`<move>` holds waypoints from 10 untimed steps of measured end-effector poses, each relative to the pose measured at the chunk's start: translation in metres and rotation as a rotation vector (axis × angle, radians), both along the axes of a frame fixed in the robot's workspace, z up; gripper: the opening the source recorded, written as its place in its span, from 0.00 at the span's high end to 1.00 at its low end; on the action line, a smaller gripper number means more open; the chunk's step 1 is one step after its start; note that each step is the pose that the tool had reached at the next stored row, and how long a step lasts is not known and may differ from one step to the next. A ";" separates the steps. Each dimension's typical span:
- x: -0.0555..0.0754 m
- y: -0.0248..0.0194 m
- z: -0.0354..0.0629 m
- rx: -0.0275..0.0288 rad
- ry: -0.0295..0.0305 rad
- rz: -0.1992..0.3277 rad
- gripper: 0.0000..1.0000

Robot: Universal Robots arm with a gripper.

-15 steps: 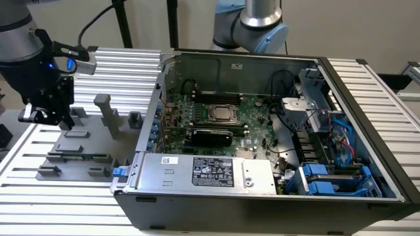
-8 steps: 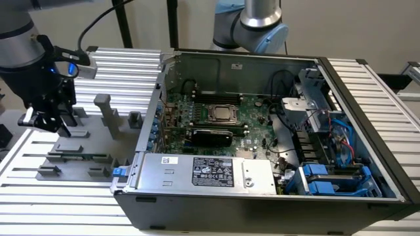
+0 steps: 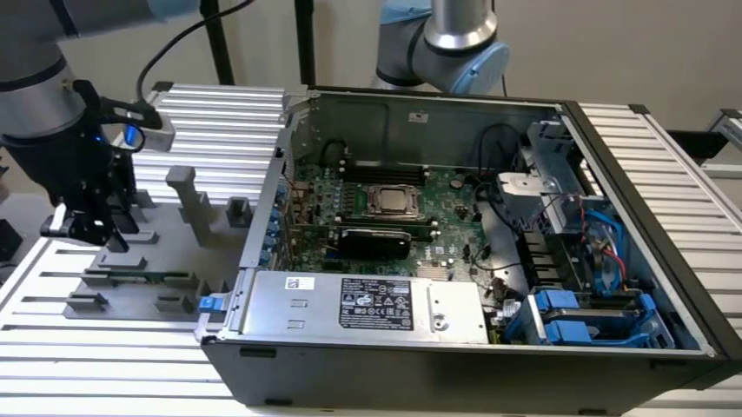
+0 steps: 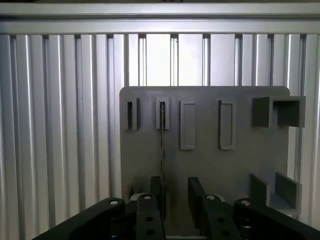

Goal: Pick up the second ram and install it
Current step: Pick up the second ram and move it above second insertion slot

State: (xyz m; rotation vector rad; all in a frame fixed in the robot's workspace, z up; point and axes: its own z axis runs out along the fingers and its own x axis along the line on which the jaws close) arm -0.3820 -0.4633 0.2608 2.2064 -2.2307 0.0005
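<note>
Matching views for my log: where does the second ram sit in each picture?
Exterior view: the second ram lies along the gray plate's near part, at the exterior view's left, close to the hand.
Wrist view: the second ram is a thin edge-on line running from a slotted block toward the hand.
Shared landmark: the gray plate.
</note>
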 end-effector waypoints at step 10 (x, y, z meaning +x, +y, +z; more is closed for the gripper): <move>0.000 -0.0017 -0.0183 0.0001 -0.0001 0.010 0.00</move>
